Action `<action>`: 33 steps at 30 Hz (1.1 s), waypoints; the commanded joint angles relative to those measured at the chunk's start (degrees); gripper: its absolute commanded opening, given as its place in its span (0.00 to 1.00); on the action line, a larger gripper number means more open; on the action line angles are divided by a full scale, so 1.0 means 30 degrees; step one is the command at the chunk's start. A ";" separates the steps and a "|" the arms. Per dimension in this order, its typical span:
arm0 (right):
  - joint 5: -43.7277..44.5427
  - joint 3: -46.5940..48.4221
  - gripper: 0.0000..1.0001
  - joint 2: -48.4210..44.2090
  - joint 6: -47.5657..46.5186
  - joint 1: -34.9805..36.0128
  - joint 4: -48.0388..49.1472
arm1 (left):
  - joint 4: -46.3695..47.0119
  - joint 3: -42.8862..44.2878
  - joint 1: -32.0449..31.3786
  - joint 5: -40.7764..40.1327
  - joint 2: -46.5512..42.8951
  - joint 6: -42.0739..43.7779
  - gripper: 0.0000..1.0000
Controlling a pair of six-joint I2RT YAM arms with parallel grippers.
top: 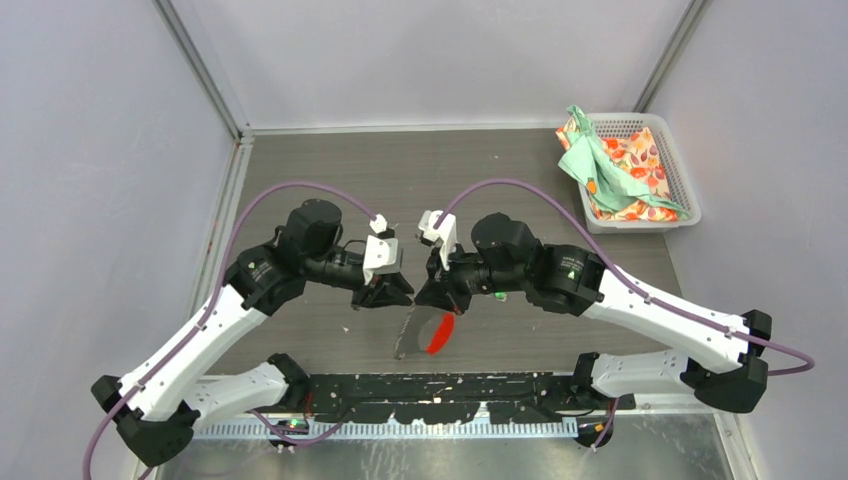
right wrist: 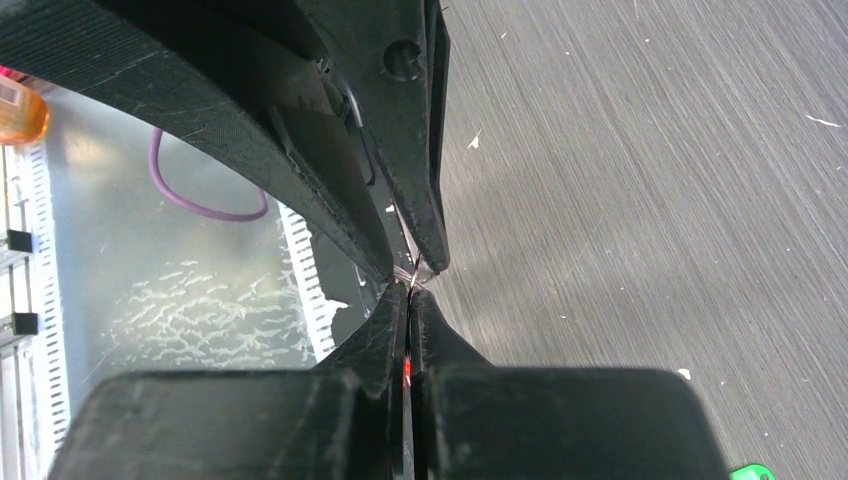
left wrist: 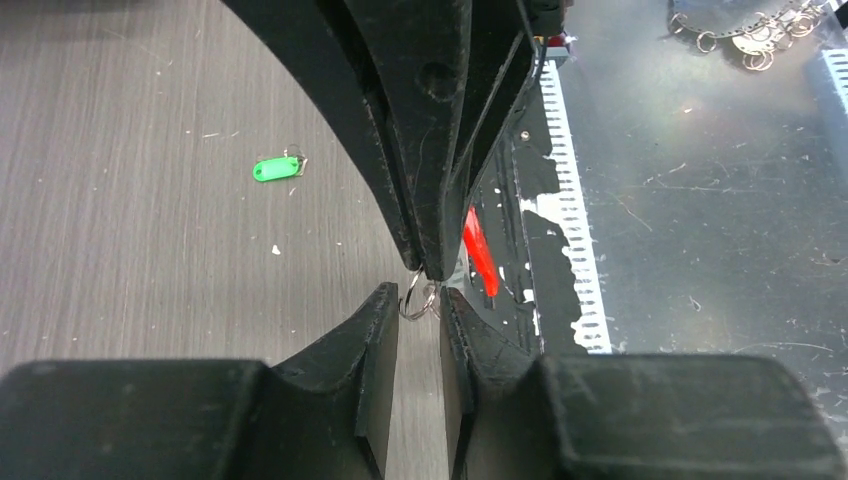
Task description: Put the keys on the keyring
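Observation:
The keyring's red tab point(top: 440, 332) hangs under the two grippers where they meet above the table's middle. My right gripper point(right wrist: 410, 292) is shut on the keyring, and red shows between its fingers. In the left wrist view its fingertips point(left wrist: 435, 265) come down from above, pinching a small silver ring point(left wrist: 418, 303), with the red tab point(left wrist: 480, 252) behind. My left gripper point(left wrist: 418, 295) has its jaws narrowly apart, one on each side of that ring. The green-tagged key point(left wrist: 277, 168) lies alone on the table. I cannot make out a black-tagged key.
A white basket point(top: 684, 190) holding patterned cloths stands at the back right. A pile of spare metal rings point(left wrist: 745, 35) lies on the metal sheet beyond the black base rail point(top: 440, 385). Grey walls close in left and right.

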 commanded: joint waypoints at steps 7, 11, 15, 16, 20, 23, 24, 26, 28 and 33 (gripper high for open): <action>-0.0104 0.1146 0.01 -0.0216 -0.0032 0.0093 0.0996 | -0.0672 -0.0100 -0.0056 0.0974 0.0082 0.0470 0.01; 0.0030 0.1103 0.01 -0.0531 0.0141 0.0074 0.1377 | -0.0912 -0.0304 -0.0056 0.0982 0.0049 0.0604 0.06; 0.0147 0.1074 0.01 -0.0672 0.0193 0.0073 0.1439 | -0.0381 -0.0172 -0.0056 0.0920 0.0091 0.0173 0.16; 0.0133 0.1061 0.01 -0.0658 0.0193 0.0067 0.1450 | -0.0337 -0.0122 -0.0056 0.0875 0.0120 0.0117 0.17; 0.0089 0.0986 0.01 -0.0688 0.0207 0.0069 0.1431 | -0.0148 -0.0013 -0.0056 0.0690 0.0197 -0.0020 0.17; 0.0089 0.0893 0.01 -0.0758 0.0214 0.0086 0.1453 | -0.0144 -0.0057 -0.0056 0.0621 0.0139 -0.0010 0.10; 0.0089 0.0863 0.01 -0.0772 0.0225 0.0068 0.1473 | -0.0106 -0.0056 -0.0049 0.0621 0.0115 -0.0023 0.03; 0.0062 0.0784 0.01 -0.0776 0.0321 0.0087 0.1545 | 0.0147 -0.0101 -0.0027 0.0582 0.0011 -0.0179 0.00; 0.0269 0.0750 0.01 -0.0740 0.0485 0.0077 0.1628 | 0.0343 -0.0116 -0.0027 0.0737 -0.0035 -0.0215 0.00; 0.2038 0.0670 0.03 -0.1364 0.1225 0.0070 0.1552 | 0.0004 0.0116 -0.0027 0.0857 -0.0274 0.0979 0.00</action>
